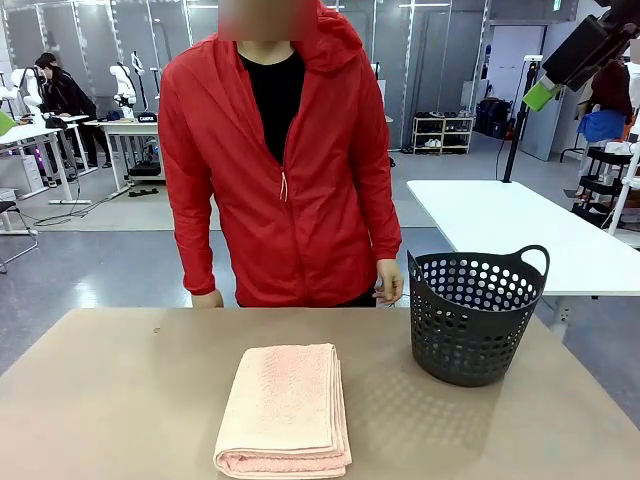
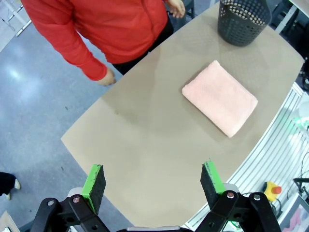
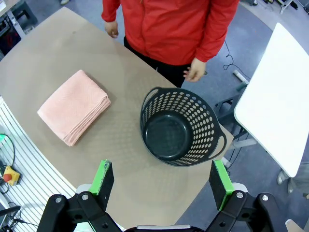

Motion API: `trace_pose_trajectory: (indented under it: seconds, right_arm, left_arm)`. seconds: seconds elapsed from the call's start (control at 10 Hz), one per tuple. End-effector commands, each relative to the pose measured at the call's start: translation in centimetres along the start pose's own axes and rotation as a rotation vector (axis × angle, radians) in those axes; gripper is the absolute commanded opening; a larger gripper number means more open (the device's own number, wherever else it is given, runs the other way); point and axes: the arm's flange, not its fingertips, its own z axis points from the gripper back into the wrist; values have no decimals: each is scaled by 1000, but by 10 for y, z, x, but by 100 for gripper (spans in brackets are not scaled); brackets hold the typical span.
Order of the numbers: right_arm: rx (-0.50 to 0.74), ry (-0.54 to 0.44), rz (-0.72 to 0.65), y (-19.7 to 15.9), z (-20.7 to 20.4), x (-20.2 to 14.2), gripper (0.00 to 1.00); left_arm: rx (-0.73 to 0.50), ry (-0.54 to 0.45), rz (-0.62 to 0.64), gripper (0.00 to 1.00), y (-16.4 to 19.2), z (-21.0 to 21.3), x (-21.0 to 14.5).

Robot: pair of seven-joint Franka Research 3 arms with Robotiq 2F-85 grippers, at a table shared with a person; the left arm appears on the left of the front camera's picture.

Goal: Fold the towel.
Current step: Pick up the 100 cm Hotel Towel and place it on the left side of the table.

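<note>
Towel (image 1: pixel 284 408): salmon-pink, folded into a thick layered rectangle, flat on counter (image 1: pixel 120 400), well left of dark basket (image 1: pixel 474 315). Left hand (image 2: pixel 153 185) high above counter, fingers apart, empty. Right hand (image 3: pixel 162 184) likewise apart, above basket.

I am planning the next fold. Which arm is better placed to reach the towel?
Probably the left. The folded towel lies left of the table's middle, while the dark basket stands on the right side. Both grippers, left and right, hover open high above.
</note>
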Motion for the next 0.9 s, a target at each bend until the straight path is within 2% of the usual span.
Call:
trace_pose_trajectory:
  seconds: [0.0,0.4,0.8]
  right_arm:
    - [-3,1,12,-1,1,-1,100]
    - [-3,1,12,-1,1,-1,100]
    - [-3,1,12,-1,1,-1,100]
  left_arm:
    - [0,2,-16,100,1,1,0]
    - [0,2,-16,100,1,1,0]
    - [-7,-7,58,100,-9,-4,0]
